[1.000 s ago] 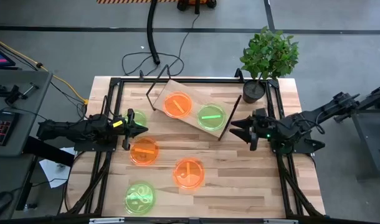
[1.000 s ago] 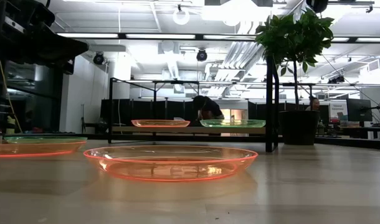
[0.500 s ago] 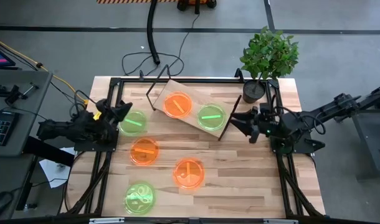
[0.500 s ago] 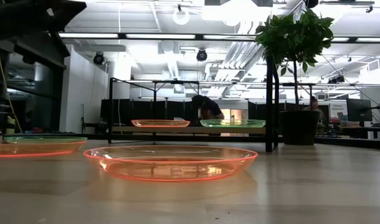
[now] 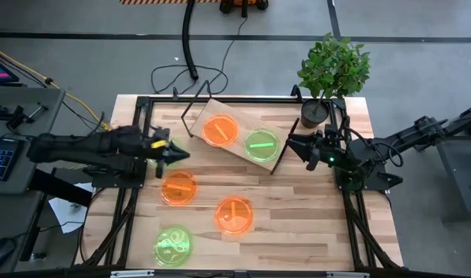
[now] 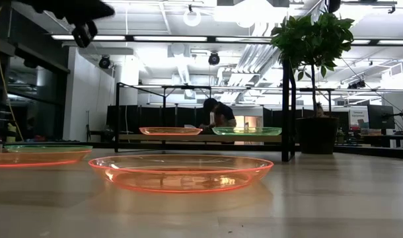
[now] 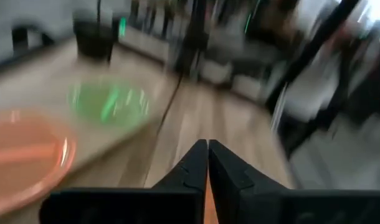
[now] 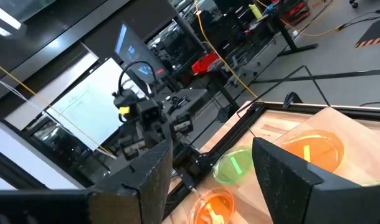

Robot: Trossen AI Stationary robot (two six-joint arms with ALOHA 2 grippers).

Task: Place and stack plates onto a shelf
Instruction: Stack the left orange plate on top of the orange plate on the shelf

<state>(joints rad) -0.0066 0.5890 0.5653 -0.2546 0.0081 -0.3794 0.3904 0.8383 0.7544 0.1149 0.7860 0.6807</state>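
Note:
The wooden shelf (image 5: 238, 140) stands at the table's far middle and carries an orange plate (image 5: 220, 130) and a green plate (image 5: 261, 144). Two orange plates (image 5: 178, 187) (image 5: 234, 214) and a green plate (image 5: 174, 245) lie flat on the tabletop. Another green plate (image 6: 36, 147) lies under my left gripper (image 5: 176, 154), which hides it in the high view. That gripper is shut, empty and high above the table (image 6: 86, 32). My right gripper (image 5: 295, 145) hovers open by the shelf's right end, touching nothing (image 8: 215, 186).
A potted plant (image 5: 315, 112) stands at the far right corner, close behind my right gripper. A dark metal frame (image 5: 139, 100) runs along the table's edges. Bare wood lies along the near edge and the right side. A person shows in the room beyond the table (image 6: 218, 114).
My left gripper drew back toward the left edge and tipped up, then reached out to the right over the left green plate, ending higher above the table. My right gripper shifted a little toward the far edge. No plate has moved.

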